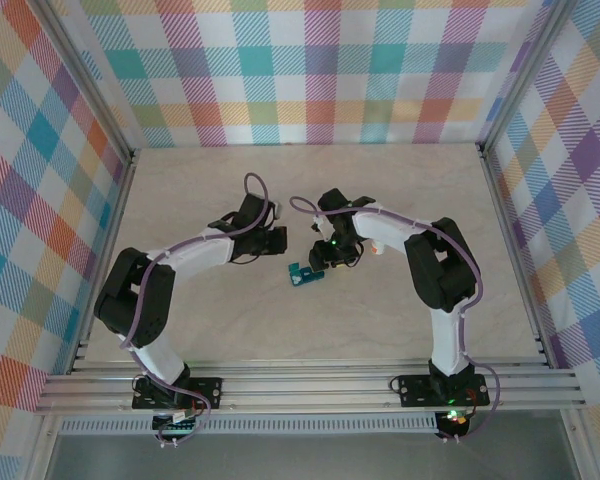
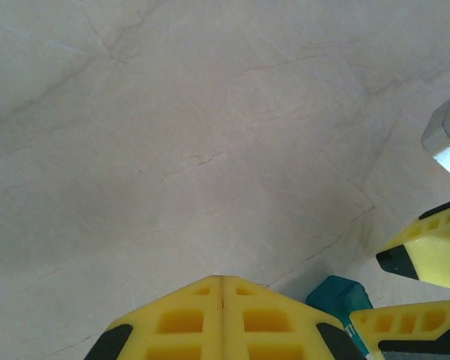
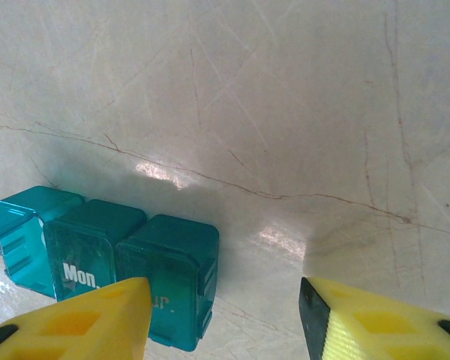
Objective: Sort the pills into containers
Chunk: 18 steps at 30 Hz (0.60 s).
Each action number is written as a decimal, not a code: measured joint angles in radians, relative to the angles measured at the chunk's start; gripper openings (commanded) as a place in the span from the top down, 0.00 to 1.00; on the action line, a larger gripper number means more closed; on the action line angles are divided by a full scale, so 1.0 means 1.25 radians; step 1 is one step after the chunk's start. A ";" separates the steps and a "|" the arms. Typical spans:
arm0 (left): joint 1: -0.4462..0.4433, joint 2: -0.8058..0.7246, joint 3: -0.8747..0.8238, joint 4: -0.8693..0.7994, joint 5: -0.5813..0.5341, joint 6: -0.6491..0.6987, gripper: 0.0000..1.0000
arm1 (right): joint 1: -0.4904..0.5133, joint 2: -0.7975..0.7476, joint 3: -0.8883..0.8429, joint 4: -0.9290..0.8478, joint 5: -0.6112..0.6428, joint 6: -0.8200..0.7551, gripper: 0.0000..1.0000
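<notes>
The containers (image 3: pixel 135 259) are a teal strip of three joined square compartments lying flat on the table, also seen small in the top view (image 1: pixel 302 273). The far left compartment's clear lid stands open; the middle lid reads "Mon.". My right gripper (image 3: pixel 225 300) is open just above the table. Its left finger (image 3: pixel 97 319) overlaps the strip's nearest compartment, and bare table fills the gap to the other finger. My left gripper (image 2: pixel 223 281) is shut on nothing, hovering beside the strip's end (image 2: pixel 340 296). The pills are out of view.
The two grippers (image 1: pixel 280 240) (image 1: pixel 322 258) face each other closely at mid-table. The right gripper's yellow fingers (image 2: pixel 427 255) reach into the left wrist view's right side. Checked walls enclose the marble-patterned table (image 1: pixel 400 200) on three sides.
</notes>
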 measured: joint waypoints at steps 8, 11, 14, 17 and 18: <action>-0.024 0.009 -0.021 0.015 0.000 -0.003 1.00 | 0.000 0.000 0.000 0.000 0.000 0.000 0.45; -0.036 0.009 -0.034 0.015 0.002 -0.009 1.00 | 0.000 0.000 0.000 0.000 -0.001 0.000 0.45; -0.045 0.009 -0.045 0.015 0.011 -0.015 1.00 | 0.000 0.000 0.000 0.001 -0.001 0.000 0.46; -0.055 0.008 -0.054 0.018 0.018 -0.017 1.00 | 0.000 0.000 0.000 0.001 -0.001 0.000 0.46; -0.059 0.006 -0.058 0.020 0.019 -0.018 1.00 | 0.000 0.000 0.000 0.001 -0.001 0.000 0.46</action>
